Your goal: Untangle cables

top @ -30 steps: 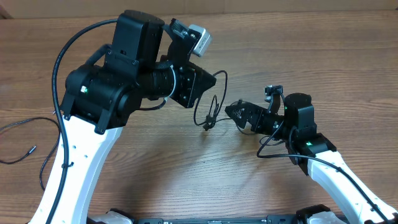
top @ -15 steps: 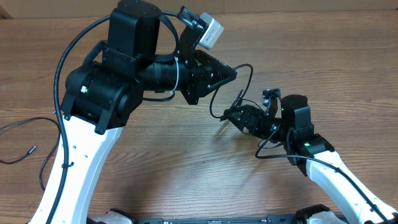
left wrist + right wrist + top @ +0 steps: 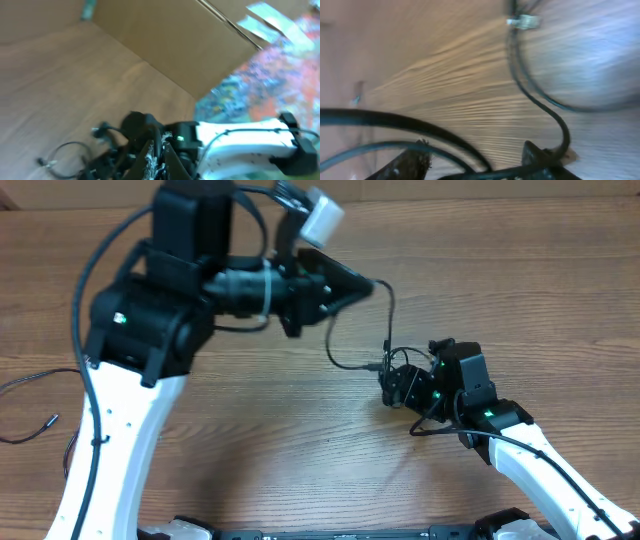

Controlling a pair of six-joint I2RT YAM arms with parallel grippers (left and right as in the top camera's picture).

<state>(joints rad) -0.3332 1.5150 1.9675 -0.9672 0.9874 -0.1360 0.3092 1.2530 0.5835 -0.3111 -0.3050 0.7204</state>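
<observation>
A thin black cable [image 3: 386, 315] hangs slack from my left gripper [image 3: 372, 284] down to a small tangle at my right gripper [image 3: 392, 387]. In the left wrist view my left gripper [image 3: 159, 152] is shut on this cable, held above the table, with a loose loop [image 3: 65, 147] below it. In the right wrist view my right gripper [image 3: 475, 165] has its fingers part open, low over the wood. Black cable strands [image 3: 540, 95] cross between them and one lies over the right fingertip. A silver-tipped plug [image 3: 522, 21] lies further out.
A second thin black cable [image 3: 30, 380] lies in loose loops at the table's far left, with a small plug end [image 3: 50, 420]. A cardboard wall [image 3: 175, 45] borders the table's far edge. The white right arm [image 3: 235, 142] shows in the left wrist view.
My left gripper has risen, pulling the cable out longer. My right gripper has moved right and nearer, turned downward onto the tangle.
</observation>
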